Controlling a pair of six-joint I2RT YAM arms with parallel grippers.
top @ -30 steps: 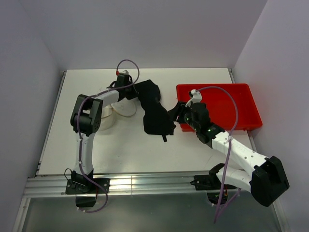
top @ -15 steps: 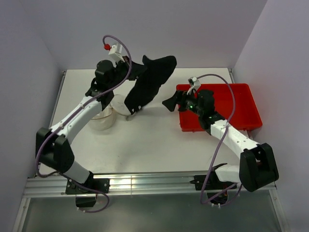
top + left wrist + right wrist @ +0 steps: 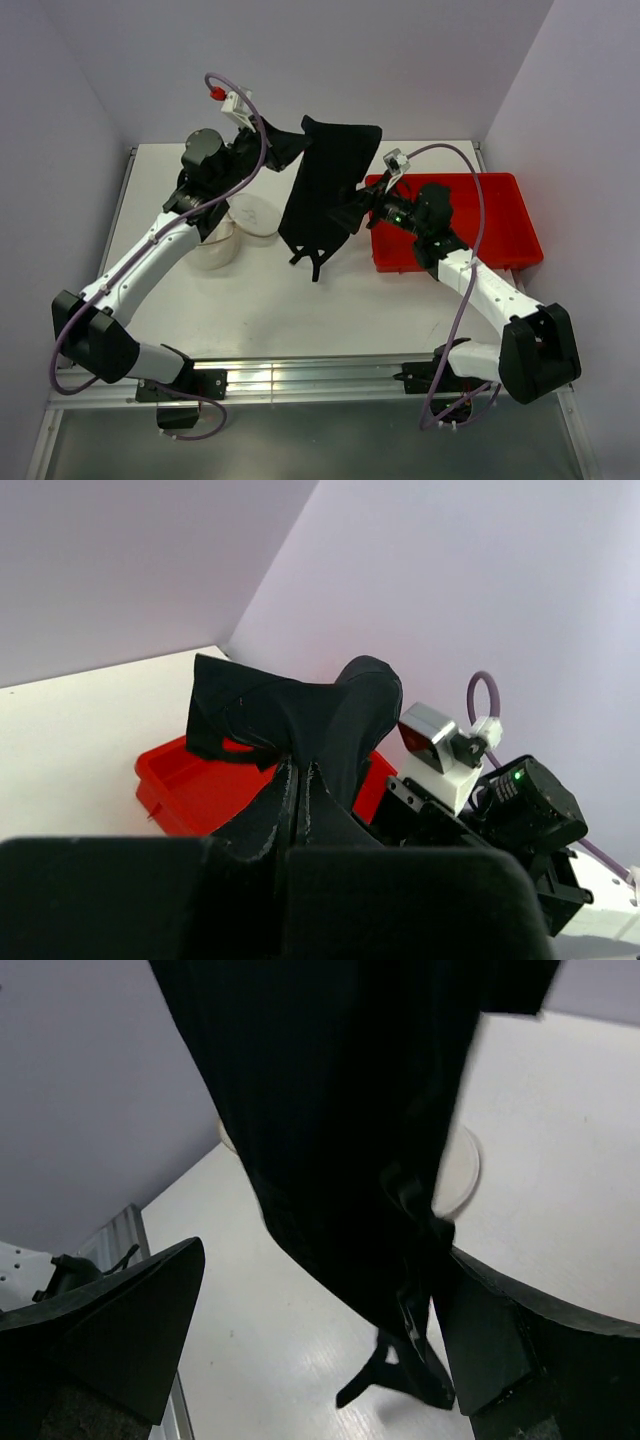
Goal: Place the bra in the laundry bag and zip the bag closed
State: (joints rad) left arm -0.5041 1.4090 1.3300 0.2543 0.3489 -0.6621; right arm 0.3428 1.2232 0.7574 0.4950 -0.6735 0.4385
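Your left tool (image 3: 292, 146) is clamped together on the top edge of the bra (image 3: 330, 180) and holds it in the air just left of the red bin (image 3: 495, 215). The black fabric hangs down, its straps dangling above the tabletop (image 3: 300, 310). Your right tool (image 3: 348, 211) stands with its fingers wide apart at the bin's left edge, just beside the hanging bra and gripping nothing. The laundry bag (image 3: 213, 250) sits well left of the bin, with its round lid (image 3: 257, 215) lying flat on the side nearer the bin.

Laundry bag (image 3: 218, 255) apparently part-hidden behind left arm (image 3: 150, 250); bra (image 3: 340, 1110) top cropped.
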